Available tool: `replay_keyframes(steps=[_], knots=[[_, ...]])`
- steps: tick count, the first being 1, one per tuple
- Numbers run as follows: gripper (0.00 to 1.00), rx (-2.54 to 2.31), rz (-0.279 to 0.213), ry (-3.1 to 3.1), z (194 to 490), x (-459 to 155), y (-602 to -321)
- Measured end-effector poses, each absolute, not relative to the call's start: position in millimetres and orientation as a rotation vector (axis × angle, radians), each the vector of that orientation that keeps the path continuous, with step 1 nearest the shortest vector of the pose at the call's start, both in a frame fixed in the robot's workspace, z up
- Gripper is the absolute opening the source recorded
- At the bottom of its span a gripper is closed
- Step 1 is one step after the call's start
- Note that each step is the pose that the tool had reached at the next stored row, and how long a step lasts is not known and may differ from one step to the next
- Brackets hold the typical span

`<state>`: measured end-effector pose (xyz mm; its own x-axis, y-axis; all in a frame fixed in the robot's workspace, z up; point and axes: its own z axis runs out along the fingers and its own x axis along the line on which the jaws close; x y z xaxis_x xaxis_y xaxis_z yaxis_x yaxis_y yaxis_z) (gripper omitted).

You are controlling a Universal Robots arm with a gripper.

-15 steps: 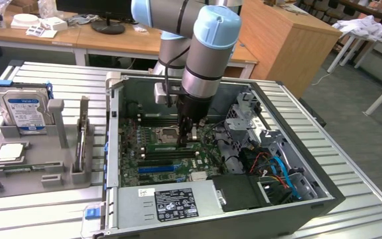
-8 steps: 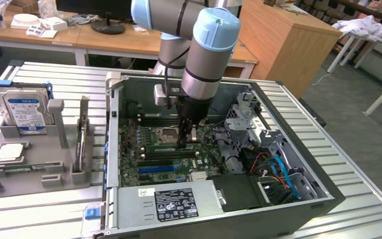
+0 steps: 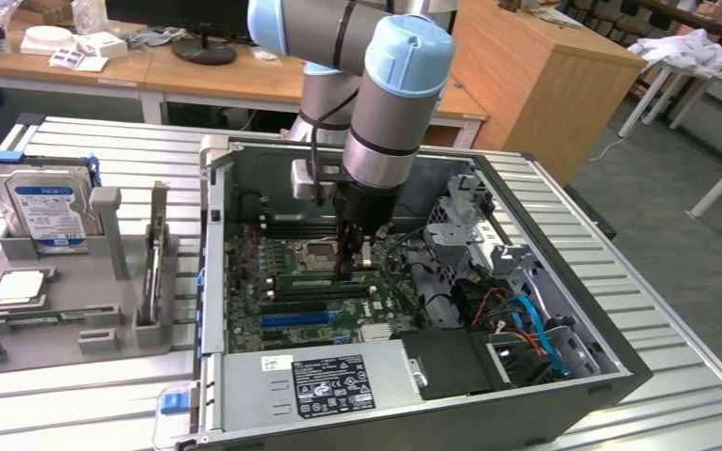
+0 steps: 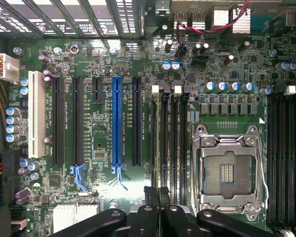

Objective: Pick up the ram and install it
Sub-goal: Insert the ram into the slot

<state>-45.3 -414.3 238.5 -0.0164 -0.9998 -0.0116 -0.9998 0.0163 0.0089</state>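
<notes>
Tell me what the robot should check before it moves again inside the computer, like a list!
1. Is the computer case open, with the motherboard showing? Ok.
2. Is the gripper down inside the case, by the memory slots next to the processor socket? Ok.
3. Are those memory slots free? Not all: one has a ram stick in it.
4. Is the gripper holding the ram? Cannot tell.
5. Are the slot latches open? Cannot tell.
6. Are the coloured cables apart from the gripper? Ok.
</notes>
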Motion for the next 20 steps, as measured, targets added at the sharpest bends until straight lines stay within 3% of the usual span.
replay_keyframes(steps=[20], knots=[[0.12, -2.202, 0.023, 2.238, 235.9, -45.3, -415.4]])
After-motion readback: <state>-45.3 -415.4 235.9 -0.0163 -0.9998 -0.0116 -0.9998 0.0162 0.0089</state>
